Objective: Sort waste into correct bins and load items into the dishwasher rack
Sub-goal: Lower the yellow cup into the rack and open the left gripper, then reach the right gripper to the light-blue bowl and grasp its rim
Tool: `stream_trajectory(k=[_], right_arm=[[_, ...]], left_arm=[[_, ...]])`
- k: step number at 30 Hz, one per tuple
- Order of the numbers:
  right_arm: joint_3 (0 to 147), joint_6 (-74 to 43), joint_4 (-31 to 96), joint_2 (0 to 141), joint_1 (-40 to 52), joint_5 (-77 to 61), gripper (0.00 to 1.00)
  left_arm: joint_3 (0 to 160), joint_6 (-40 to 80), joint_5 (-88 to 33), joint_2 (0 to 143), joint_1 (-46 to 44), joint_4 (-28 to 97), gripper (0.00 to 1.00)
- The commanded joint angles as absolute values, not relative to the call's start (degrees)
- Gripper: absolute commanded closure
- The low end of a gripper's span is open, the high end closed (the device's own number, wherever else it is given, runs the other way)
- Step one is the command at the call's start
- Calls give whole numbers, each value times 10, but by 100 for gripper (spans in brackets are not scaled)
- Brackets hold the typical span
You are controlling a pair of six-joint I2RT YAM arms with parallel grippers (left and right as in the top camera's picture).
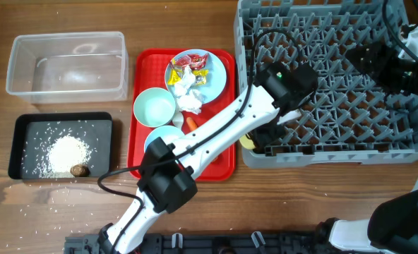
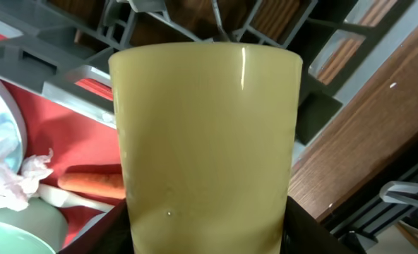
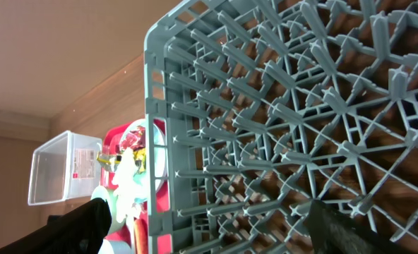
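As the left gripper [image 1: 264,134] is gripping the small yellow plastic cup [image 2: 205,141], the cup is hanging at the near-left corner of the large grey lattice dishwasher rack [image 1: 336,152], just beside the flat red serving tray [image 1: 219,168]. Its long axis is pointing roughly straight down from the fingers over the rack wall, the pegged floor lying beyond to the right. The right gripper [image 1: 373,62] is hovering open, empty, well apart over the rack's far side.
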State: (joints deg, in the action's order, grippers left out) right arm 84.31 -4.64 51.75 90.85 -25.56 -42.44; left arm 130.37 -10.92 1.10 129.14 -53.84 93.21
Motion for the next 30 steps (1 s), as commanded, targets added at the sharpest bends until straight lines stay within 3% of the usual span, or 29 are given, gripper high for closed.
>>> stream_trajectory(k=[1, 4, 7, 12, 16, 19, 23, 25, 30], right_arm=[[849, -41, 520, 894, -256, -438, 8], [849, -30, 534, 894, -256, -433, 8], [849, -21, 541, 894, -256, -434, 8], [849, -15, 547, 894, -256, -433, 8], [849, -15, 547, 893, -256, -442, 8], [850, -6, 546, 884, -246, -456, 10], [850, 14, 529, 821, -151, -395, 5], [850, 8, 521, 795, -57, -320, 1], [849, -67, 494, 804, 133, -202, 0]], left_arm=[[1306, -116, 22, 1285, -544, 912, 51], [1306, -116, 27, 1285, -545, 872, 18], [1306, -116, 38, 1285, -545, 833, 5], [1306, -97, 84, 1284, -545, 805, 0], [1326, 7, 180, 1243, -536, 801, 0], [1355, 81, 187, 1170, -486, 791, 0], [1355, 186, 176, 1058, -367, 792, 0], [1355, 207, 173, 1037, -318, 812, 0], [1353, 242, 174, 1038, -258, 844, 0]])
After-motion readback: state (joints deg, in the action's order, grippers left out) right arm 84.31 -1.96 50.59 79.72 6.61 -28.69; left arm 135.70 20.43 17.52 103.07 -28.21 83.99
